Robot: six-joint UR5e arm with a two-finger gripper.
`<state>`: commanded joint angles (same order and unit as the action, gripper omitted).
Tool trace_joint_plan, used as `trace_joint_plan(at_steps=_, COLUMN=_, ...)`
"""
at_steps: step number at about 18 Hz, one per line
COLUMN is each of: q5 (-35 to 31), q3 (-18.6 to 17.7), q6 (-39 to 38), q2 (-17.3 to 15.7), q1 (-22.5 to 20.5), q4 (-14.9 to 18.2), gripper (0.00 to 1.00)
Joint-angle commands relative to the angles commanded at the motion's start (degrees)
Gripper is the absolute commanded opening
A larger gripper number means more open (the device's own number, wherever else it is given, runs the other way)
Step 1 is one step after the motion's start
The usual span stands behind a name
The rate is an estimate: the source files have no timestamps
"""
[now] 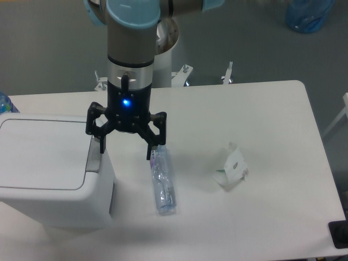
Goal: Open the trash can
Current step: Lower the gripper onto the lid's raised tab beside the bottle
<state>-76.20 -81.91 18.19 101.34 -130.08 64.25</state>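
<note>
The trash can (pixel 51 171) is a large white boxy bin at the left of the table, its flat lid (pixel 43 152) down, with a grey push tab (pixel 95 157) on its right edge. My gripper (pixel 126 149) hangs just right of the bin, open and empty. Its left fingertip (pixel 101 147) sits right at the grey tab; whether it touches is unclear. Its right fingertip (pixel 149 153) is above the top end of a small clear plastic bottle (pixel 163 182) lying on the table.
A crumpled white paper piece (pixel 232 167) lies right of centre. The arm's white base (pixel 166 51) stands behind the table's far edge. A blue object (pixel 309 13) sits on the floor at top right. A dark item (pixel 340 234) is at the table's lower right corner.
</note>
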Motion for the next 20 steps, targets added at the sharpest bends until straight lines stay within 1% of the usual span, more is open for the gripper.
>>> trace_joint_plan(at_steps=4, q5=0.00, q3=0.00, q6=-0.09, q2=0.35, q1=0.61, q4=0.00, gripper=1.00)
trace_joint_plan(at_steps=20, q5=0.00, q3=0.00, q6=-0.09, q2=0.97, q1=0.79, q4=0.00, gripper=1.00)
